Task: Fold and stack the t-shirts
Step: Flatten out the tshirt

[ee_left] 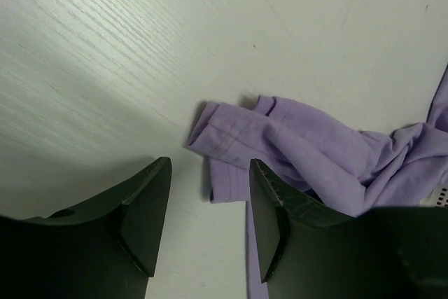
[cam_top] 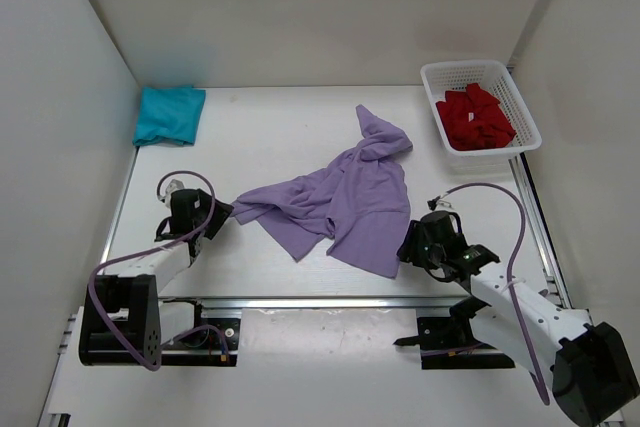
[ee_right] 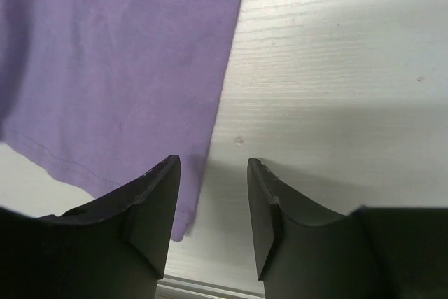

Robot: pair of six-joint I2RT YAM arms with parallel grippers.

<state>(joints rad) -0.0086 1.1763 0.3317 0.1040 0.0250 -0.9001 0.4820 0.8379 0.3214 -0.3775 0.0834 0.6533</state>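
Lavender t-shirt (cam_top: 340, 202) lay crumpled mid-table in the top view, with the teal t-shirt (cam_top: 168, 114) folded far left and the red t-shirt (cam_top: 476, 119) in the basket (cam_top: 465, 65). In the left wrist view, the left gripper (ee_left: 210, 166) had its 2 fingers apart at a sleeve. In the right wrist view, the right gripper (ee_right: 213, 162) had its fingers apart over the hem's edge.

Lavender shirt (cam_top: 340, 202) plain, no print. Teal shirt (cam_top: 168, 114) plain. Red shirt (cam_top: 476, 118) deep red, in white mesh basket (cam_top: 528, 130). Counter (cam_top: 270, 117) white, faint grain. Grippers black; purple cables (cam_top: 512, 237).
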